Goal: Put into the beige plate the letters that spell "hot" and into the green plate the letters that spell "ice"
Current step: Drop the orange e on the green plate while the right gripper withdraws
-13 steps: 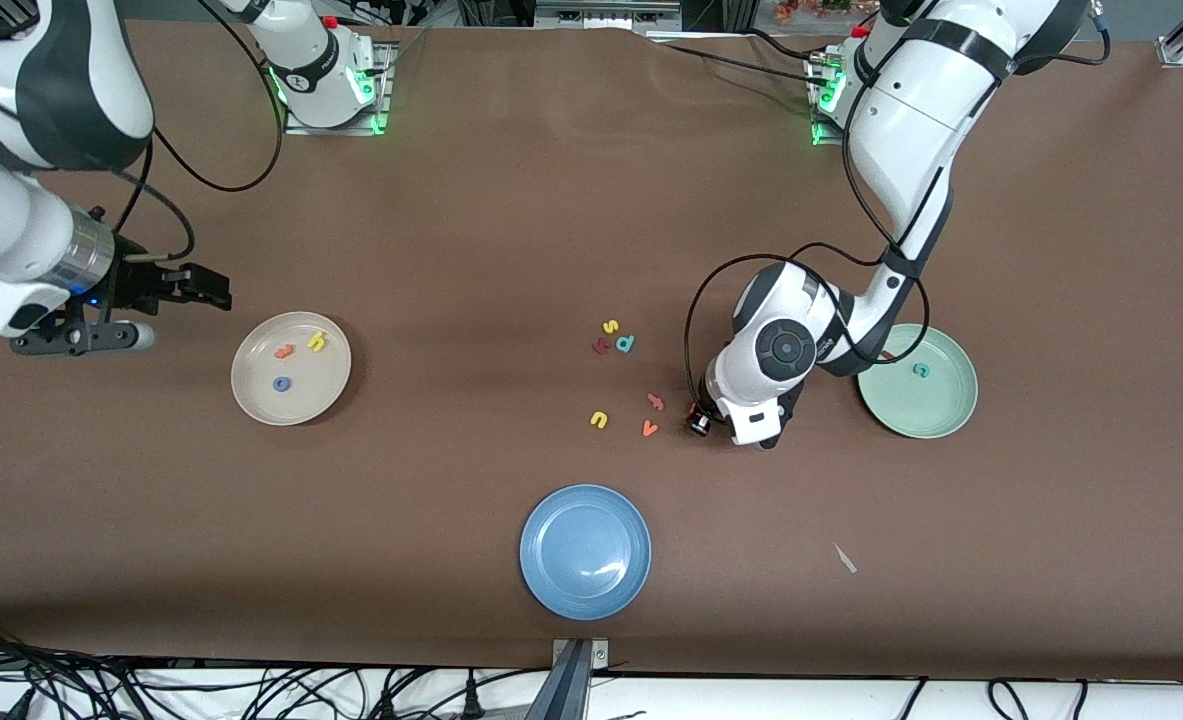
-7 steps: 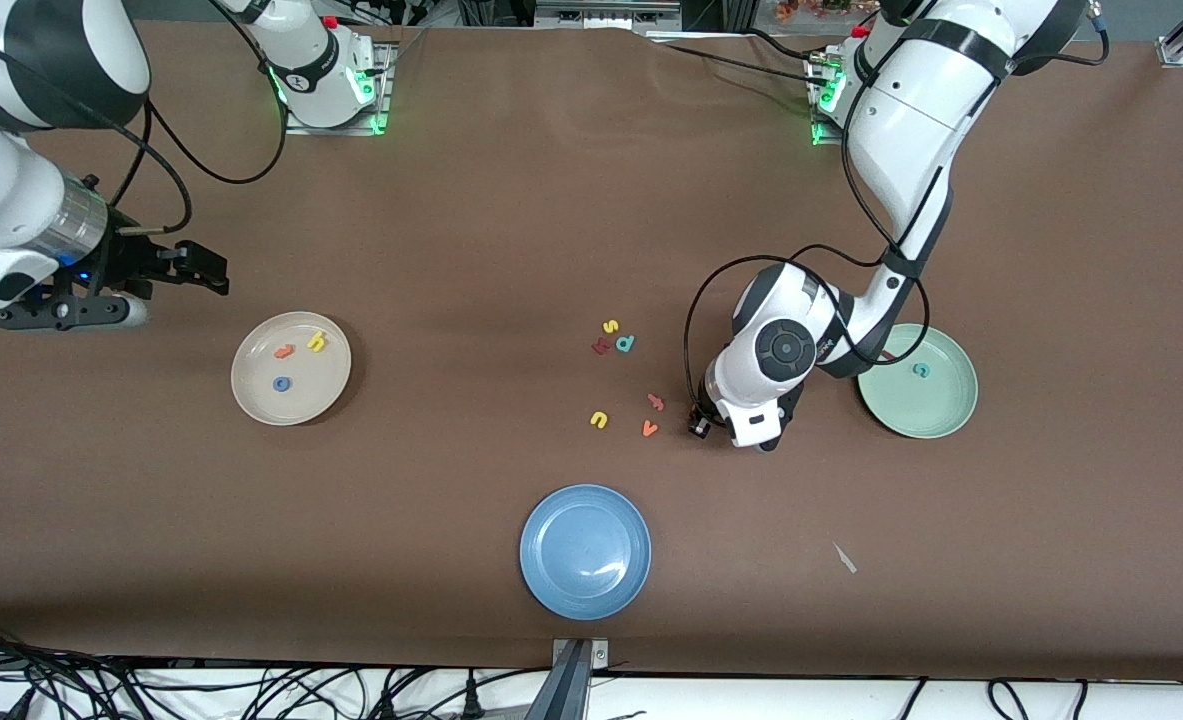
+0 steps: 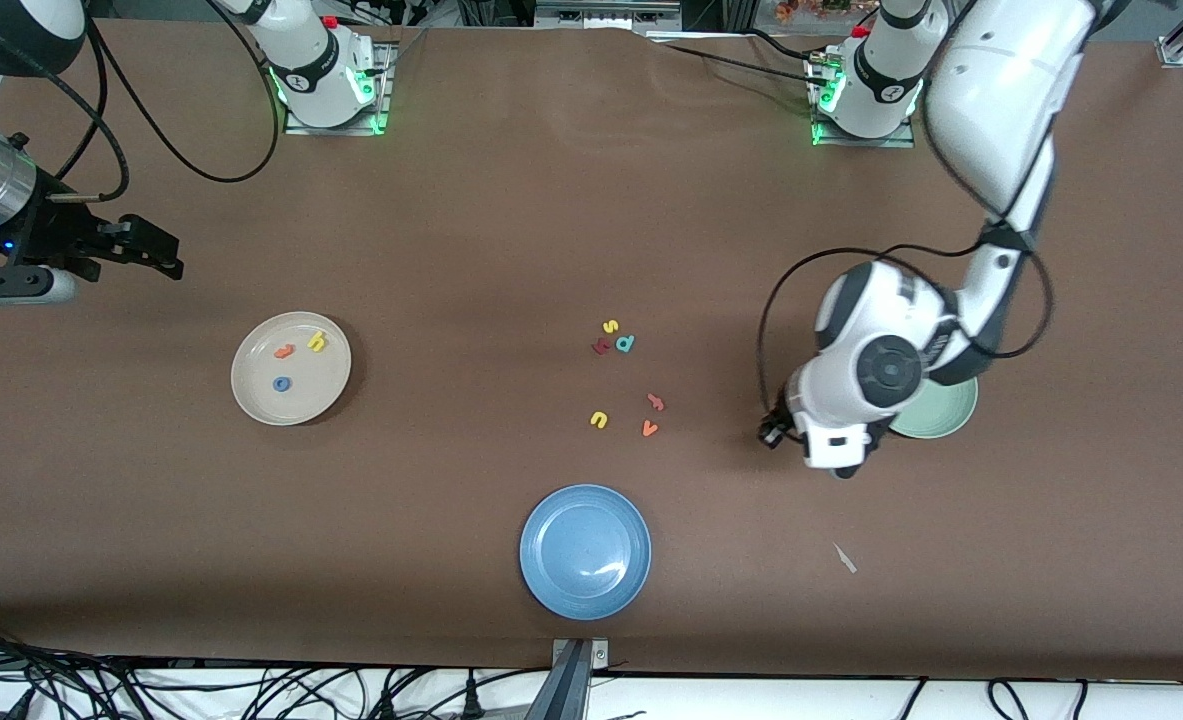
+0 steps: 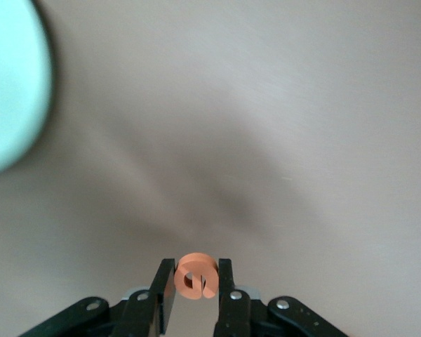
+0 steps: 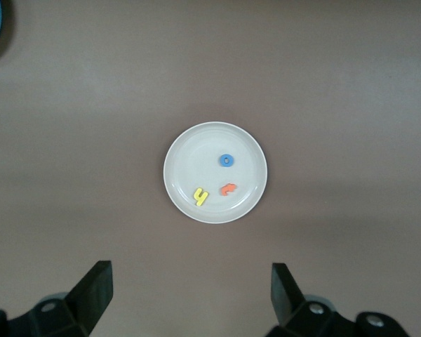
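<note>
Now my left gripper (image 4: 195,289) pinches the orange e (image 4: 196,276) above bare table, well short of the green plate; my right gripper (image 5: 189,288) waits with fingers wide apart.

Matt brown table (image 3: 511,230), glossy blue plate (image 3: 585,551)

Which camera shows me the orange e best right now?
The left wrist view: the orange e sits pinched in the left pincer, close and unobstructed. In the front view the left arm's wrist hides it; the right wrist view doesn't include it.
</note>
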You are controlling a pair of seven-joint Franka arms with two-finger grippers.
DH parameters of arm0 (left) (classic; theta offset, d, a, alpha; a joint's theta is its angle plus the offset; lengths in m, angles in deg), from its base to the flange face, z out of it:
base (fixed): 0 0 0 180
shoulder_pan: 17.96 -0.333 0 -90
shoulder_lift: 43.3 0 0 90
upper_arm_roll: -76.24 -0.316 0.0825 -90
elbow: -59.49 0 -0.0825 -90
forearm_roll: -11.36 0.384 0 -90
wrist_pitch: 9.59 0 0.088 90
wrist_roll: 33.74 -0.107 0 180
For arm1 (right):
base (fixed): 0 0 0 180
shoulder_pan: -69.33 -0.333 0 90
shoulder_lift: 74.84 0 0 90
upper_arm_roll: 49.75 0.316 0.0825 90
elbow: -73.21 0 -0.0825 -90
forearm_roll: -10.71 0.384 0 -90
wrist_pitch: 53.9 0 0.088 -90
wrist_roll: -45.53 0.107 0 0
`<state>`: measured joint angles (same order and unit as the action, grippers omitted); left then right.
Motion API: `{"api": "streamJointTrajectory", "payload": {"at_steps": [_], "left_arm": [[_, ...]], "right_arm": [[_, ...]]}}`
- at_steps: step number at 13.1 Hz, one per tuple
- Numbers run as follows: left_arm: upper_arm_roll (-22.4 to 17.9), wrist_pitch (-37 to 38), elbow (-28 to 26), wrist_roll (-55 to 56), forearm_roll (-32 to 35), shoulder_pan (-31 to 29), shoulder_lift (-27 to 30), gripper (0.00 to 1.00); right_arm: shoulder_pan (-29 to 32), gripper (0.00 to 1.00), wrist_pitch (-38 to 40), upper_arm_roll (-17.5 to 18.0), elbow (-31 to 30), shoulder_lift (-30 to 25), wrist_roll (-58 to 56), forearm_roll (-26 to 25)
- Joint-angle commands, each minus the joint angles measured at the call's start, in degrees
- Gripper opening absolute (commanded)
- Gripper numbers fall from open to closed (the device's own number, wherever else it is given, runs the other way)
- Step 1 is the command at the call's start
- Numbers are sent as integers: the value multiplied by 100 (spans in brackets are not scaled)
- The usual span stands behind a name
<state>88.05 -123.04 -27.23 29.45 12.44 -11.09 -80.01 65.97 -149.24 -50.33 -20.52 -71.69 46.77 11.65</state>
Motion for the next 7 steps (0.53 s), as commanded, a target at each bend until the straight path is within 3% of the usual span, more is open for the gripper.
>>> {"api": "streamJointTrajectory", "payload": {"at_steps": [1, 4, 7], "left_arm": [[32, 1040, -240, -1611, -117, -553, 358, 15], [23, 1282, -556, -2914, 198, -1133, 314, 15], [23, 871, -881, -3357, 638, -1468, 86, 19]], "right_arm": [[-121, 100, 147, -109, 180, 98, 25, -7], [-130, 100, 147, -109, 180, 98, 34, -24], [-156, 100, 138, -100, 180, 107, -10, -321]]}}
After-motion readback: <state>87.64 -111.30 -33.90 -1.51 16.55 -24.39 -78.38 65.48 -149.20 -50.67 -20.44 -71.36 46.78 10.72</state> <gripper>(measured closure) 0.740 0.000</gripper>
